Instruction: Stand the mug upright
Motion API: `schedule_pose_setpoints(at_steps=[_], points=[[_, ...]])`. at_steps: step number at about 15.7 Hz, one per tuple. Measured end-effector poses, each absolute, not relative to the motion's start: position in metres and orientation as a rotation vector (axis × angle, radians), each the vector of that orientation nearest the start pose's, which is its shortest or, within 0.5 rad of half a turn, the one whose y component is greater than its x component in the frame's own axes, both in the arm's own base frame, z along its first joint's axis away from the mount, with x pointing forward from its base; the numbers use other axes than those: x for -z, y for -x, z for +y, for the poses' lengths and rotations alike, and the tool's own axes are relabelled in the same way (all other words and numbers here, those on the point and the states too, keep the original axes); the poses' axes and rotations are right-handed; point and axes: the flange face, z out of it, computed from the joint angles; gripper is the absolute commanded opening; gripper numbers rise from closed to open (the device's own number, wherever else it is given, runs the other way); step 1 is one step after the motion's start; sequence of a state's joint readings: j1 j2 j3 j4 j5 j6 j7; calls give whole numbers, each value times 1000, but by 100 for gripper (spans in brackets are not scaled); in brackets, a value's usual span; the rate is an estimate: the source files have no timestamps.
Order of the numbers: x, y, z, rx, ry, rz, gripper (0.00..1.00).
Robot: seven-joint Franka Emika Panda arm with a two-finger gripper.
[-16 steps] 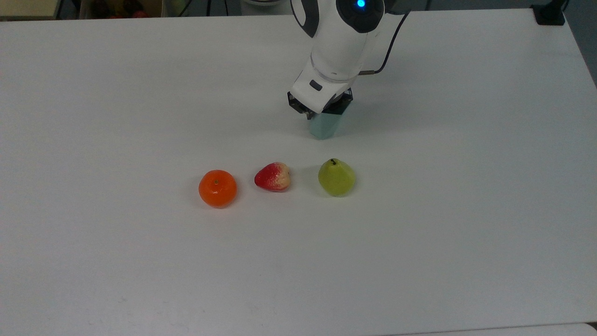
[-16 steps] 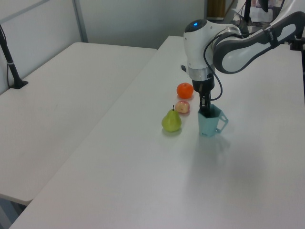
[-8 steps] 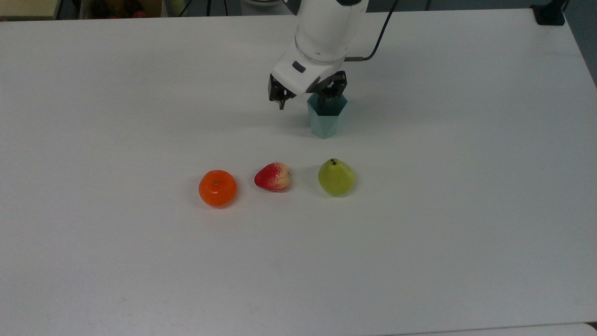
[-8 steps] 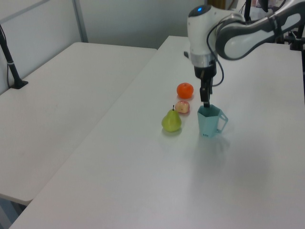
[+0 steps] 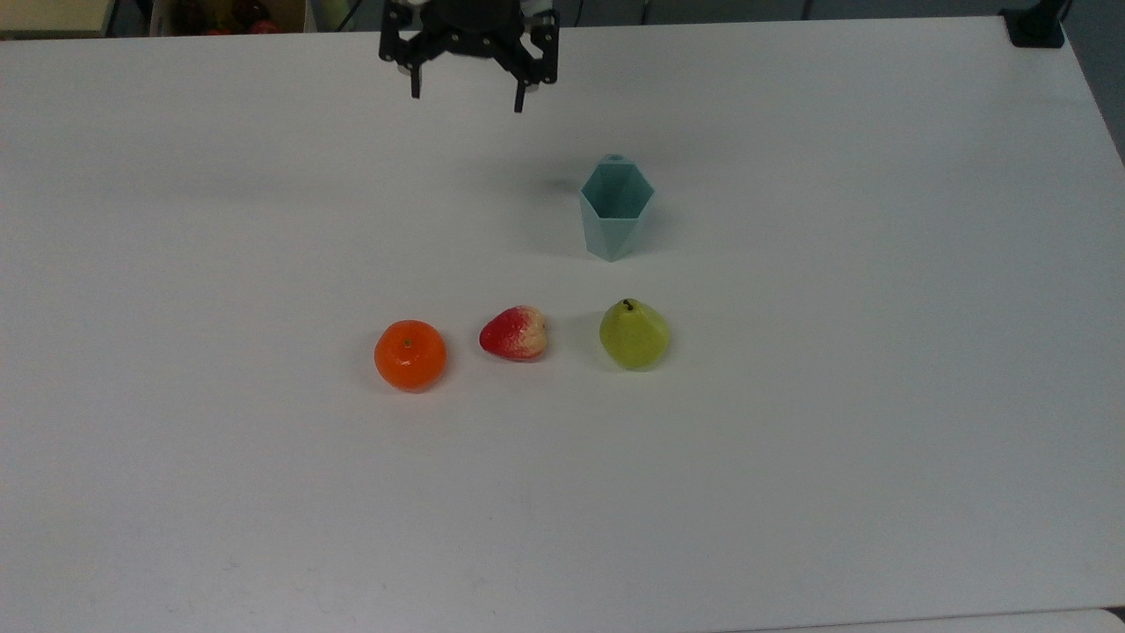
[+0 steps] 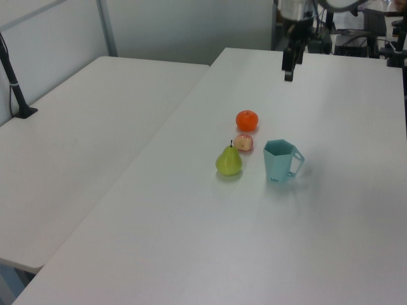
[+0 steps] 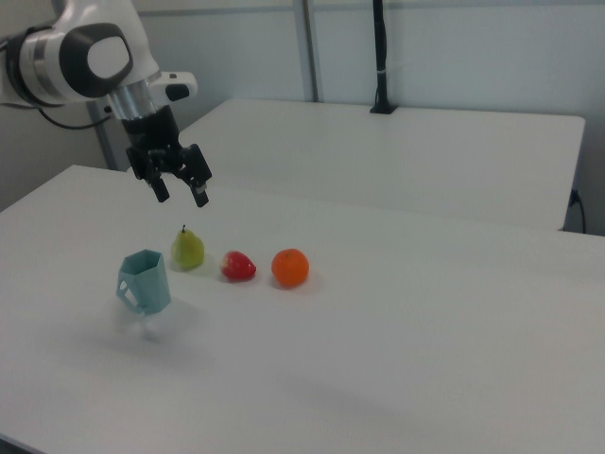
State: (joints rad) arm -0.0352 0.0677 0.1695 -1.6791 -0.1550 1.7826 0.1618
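The mug (image 5: 616, 209) stands upright on the white counter (image 5: 879, 396), its hexagonal mouth facing up and its narrower base down. In the left view its handle sticks out to the left view's right, away from the fruits. A green pear (image 5: 634, 334) sits near the mug, toward the top view's bottom edge. A strawberry (image 5: 514, 333) and an orange (image 5: 410, 354) continue the row to the top view's left, each apart from the next. The gripper (image 5: 466, 95) hangs in the air, well apart from the mug, near the top view's upper edge. Its two fingers are spread wide and hold nothing. In the right view it hovers above the counter on the near side of the pear.
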Motion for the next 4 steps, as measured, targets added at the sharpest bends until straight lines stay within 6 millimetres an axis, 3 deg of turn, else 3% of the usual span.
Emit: schedule_pose_setpoints(at_steps=[4], points=[[-580,-568,38,49,3227,10,100]])
